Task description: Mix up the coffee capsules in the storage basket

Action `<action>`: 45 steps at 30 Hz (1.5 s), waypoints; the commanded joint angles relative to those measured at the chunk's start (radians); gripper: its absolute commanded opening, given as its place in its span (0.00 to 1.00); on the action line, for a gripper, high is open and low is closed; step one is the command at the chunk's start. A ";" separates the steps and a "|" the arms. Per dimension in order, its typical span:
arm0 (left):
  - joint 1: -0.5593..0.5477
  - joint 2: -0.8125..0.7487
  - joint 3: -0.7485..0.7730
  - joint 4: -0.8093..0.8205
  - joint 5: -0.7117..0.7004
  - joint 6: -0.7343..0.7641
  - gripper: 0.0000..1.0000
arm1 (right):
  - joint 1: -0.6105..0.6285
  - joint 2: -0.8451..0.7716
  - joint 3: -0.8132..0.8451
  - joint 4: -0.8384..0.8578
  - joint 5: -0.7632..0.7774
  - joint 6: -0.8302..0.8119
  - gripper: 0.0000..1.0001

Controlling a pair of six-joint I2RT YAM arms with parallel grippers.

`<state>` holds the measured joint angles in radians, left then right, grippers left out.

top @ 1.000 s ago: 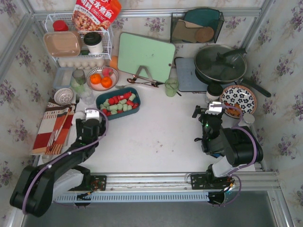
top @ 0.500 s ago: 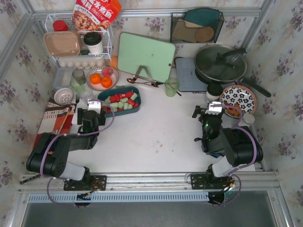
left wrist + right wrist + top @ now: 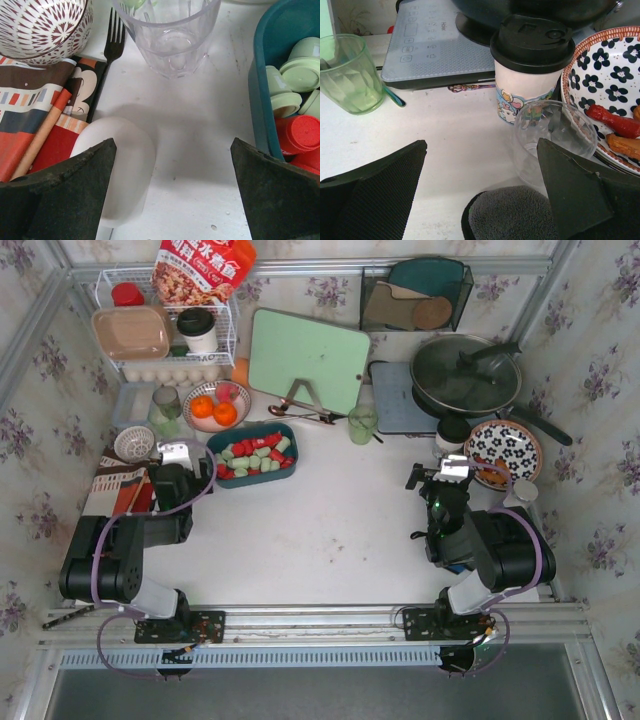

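Your left gripper (image 3: pixel 172 145): tumbler (image 3: pixel 167 37) close ahead, storage basket (image 3: pixel 257 100) wall hard right, white rounded object (image 3: pixel 122 165) low left. Bare table (image 3: pixel 200 140) between. Table centre open to you.

coffee capsules (image 3: pixel 252 455) in storage basket (image 3: pixel 287 433), glass (image 3: pixel 167 35) left

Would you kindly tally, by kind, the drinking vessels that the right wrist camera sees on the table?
green tumbler: 1
lidded paper cup: 1
clear glass: 1
Total: 3
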<state>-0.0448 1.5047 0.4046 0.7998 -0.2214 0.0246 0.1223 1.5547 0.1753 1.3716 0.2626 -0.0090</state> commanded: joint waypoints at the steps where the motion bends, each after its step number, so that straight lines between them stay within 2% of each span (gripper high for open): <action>1: 0.001 -0.002 0.006 -0.015 0.022 -0.022 1.00 | -0.001 -0.004 0.004 0.026 0.009 -0.002 1.00; 45: -0.004 -0.004 0.008 -0.025 0.018 -0.016 1.00 | -0.001 -0.003 0.004 0.024 0.007 -0.002 1.00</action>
<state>-0.0498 1.5024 0.4088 0.7742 -0.2127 0.0189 0.1223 1.5547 0.1753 1.3716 0.2626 -0.0093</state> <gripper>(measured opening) 1.000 0.999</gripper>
